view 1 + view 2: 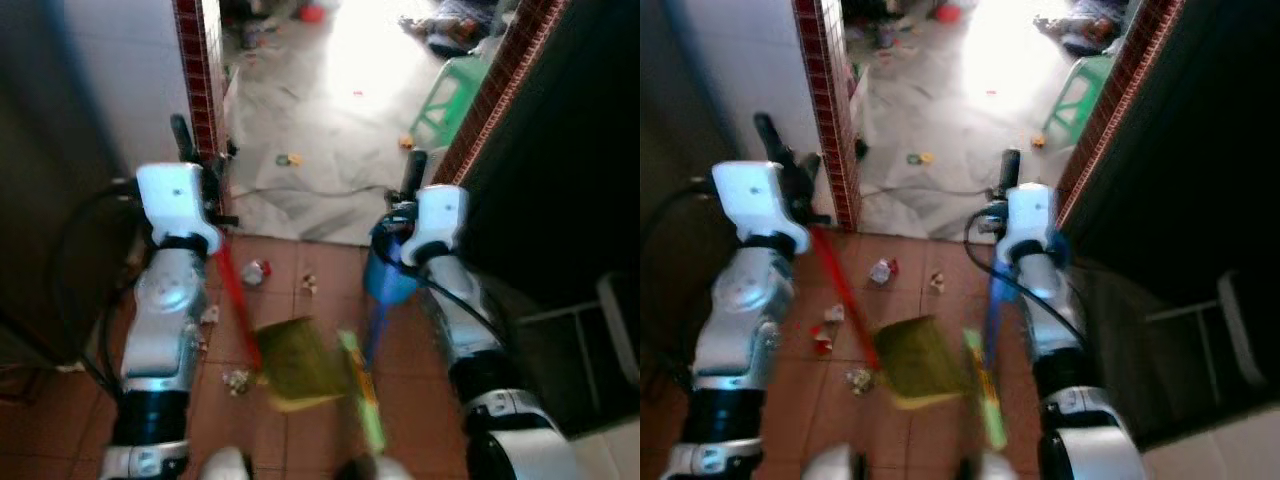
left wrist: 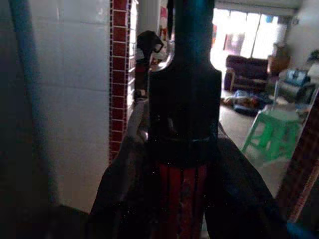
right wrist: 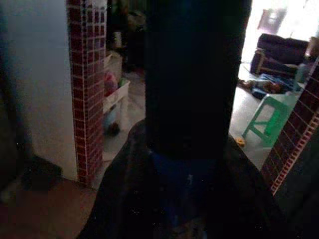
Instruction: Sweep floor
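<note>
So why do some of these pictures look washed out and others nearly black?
In the eye views, daylight on the pale floor beyond the doorway glares white, and the yellow-green broom head is smeared by motion blur. In both wrist views, the tool and the handle it grips sit dark and unfocused against the bright room behind.

The broom handle [image 1: 238, 300] was blue, its head [image 1: 297, 364] yellow-green. The dustpan handle [image 1: 376, 322] was red. The floor tiles [image 1: 290, 310] were terracotta, the stool [image 1: 447, 95] green.
</note>
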`<state>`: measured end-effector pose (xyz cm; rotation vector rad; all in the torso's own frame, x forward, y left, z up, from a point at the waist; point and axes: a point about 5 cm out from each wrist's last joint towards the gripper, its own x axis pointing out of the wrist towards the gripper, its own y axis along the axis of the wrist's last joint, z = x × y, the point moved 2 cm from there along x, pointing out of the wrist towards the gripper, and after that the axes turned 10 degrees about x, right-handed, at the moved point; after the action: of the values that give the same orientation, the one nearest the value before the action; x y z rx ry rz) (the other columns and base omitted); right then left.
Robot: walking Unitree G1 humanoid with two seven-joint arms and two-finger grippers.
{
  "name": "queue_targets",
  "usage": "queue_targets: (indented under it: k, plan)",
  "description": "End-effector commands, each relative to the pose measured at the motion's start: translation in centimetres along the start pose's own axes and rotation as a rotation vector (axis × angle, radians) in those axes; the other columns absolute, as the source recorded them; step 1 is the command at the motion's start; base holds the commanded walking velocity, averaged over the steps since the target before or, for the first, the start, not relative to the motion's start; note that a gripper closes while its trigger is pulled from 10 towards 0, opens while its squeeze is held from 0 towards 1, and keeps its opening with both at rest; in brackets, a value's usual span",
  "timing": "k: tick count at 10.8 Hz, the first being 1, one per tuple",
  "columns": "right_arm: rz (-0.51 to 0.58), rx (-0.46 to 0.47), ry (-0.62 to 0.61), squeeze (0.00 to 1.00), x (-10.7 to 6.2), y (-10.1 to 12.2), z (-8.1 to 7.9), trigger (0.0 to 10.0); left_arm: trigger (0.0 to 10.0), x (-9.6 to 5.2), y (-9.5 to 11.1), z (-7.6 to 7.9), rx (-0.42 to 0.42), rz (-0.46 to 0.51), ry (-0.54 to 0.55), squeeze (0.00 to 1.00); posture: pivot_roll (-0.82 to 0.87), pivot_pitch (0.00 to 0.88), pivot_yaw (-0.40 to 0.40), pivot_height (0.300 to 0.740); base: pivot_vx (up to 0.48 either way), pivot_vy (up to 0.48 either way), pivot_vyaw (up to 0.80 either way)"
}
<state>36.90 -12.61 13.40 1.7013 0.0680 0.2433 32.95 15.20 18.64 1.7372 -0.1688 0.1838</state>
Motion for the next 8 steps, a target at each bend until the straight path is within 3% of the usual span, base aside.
queue_targets:
  k: [1,8]
  plan:
    - [0.025,-0.024,-0.034,0.00,-0.01,0.65,1.39,10.0,10.0,0.44,1.37,0.38,-0.014,0.044,-0.004,0.00,0.07,0.035,-0.087,0.740,0.000,0.480,0.00]
    - [0.041,-0.053,-0.040,0.00,-0.07,0.60,1.30,10.0,10.0,0.63,0.77,0.48,0.049,0.040,-0.032,0.00,0.07,0.035,-0.082,0.740,0.000,0.472,0.00]
